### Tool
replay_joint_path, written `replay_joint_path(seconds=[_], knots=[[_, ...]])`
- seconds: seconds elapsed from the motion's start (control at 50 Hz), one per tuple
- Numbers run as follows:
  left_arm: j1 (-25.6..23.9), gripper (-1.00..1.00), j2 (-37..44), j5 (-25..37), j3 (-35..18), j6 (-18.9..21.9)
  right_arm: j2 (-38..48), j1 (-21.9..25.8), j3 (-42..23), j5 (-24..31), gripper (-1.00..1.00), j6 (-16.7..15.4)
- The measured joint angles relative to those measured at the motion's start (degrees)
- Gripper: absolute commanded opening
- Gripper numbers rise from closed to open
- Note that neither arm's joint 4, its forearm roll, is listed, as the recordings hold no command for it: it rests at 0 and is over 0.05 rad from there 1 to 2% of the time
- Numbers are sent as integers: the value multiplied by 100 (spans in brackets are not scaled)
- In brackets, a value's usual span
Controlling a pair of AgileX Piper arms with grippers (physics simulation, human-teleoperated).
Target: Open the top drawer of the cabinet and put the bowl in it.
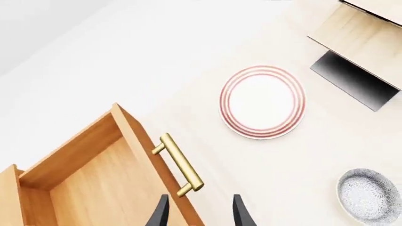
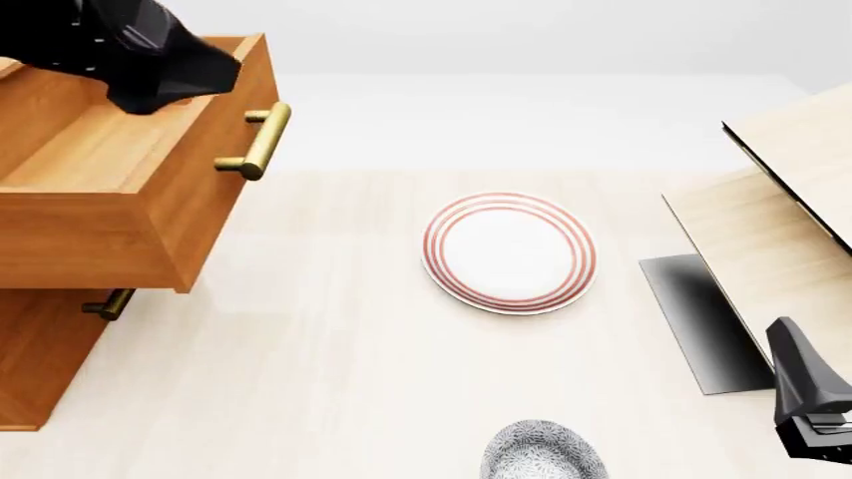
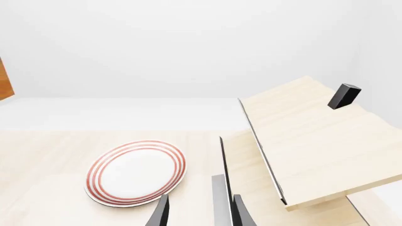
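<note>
The orange-brown cabinet (image 2: 40,369) stands at the left of the table. Its top drawer (image 2: 107,150) is pulled out, and the inside shows as a bare wooden box (image 1: 94,188). The brass handle (image 1: 179,162) sits on the drawer's front. My left gripper (image 1: 201,214) hovers open just above that front, beside the handle and holding nothing. The speckled bowl (image 2: 540,454) rests upright on the table near the front edge and shows again as the bowl (image 1: 367,195) in the left wrist view. My right gripper (image 3: 201,214) is open and empty at the right, away from the bowl.
A flat white plate with red rings (image 2: 506,251) lies mid-table behind the bowl. A pale light-wood structure (image 2: 772,220) with a dark opening (image 2: 699,319) fills the right side. A lower drawer's handle (image 2: 107,304) pokes out under the open drawer.
</note>
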Motion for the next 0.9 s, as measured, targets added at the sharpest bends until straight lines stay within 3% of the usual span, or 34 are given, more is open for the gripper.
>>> replay_joint_path(seconds=[0.44, 0.9], knots=[[-878, 100, -33, -721, 703, -74, 0, 0, 0, 0, 100, 0], [-1696, 100, 103, -1650, 1574, -420, 0, 0, 0, 0, 100, 0]])
